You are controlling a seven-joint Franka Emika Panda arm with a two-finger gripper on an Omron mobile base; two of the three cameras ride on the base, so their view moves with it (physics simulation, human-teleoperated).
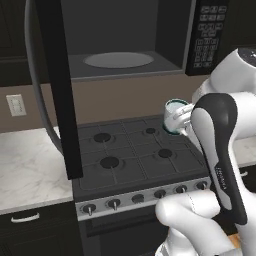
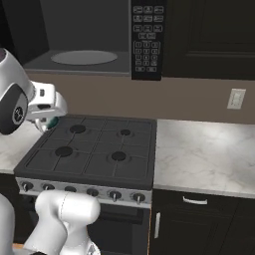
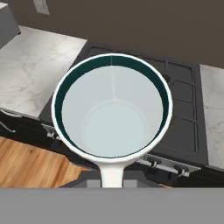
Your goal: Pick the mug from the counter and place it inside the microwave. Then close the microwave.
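— Teal showed along the rim of the mug [image 1: 174, 116], which hung in the air over the right rear of the black stovetop [image 1: 135, 155], carried at the end of the white arm [image 1: 220, 150]. Where was the tool?

— The tool [image 1: 186, 118] sat against the mug's right side in the left base view, partly hidden behind the arm. From the hand view the mug [image 3: 112, 109] was seen straight down its mouth, pale inside with a dark teal band near the lip, its handle [image 3: 112, 173] running down to the tool at the bottom edge.

— Was it clamped on the mug?

— The mug was off every surface and carried at the tool, so it was closed on it, by the handle as far as the hand view showed.

— And the microwave?

— The microwave [image 1: 120, 40] stood above the stove with its door [image 1: 55, 85] swung wide to the left, the grey turntable [image 1: 118, 60] bare inside. Marbled bench [image 2: 204, 154] lay on both sides of the stove.
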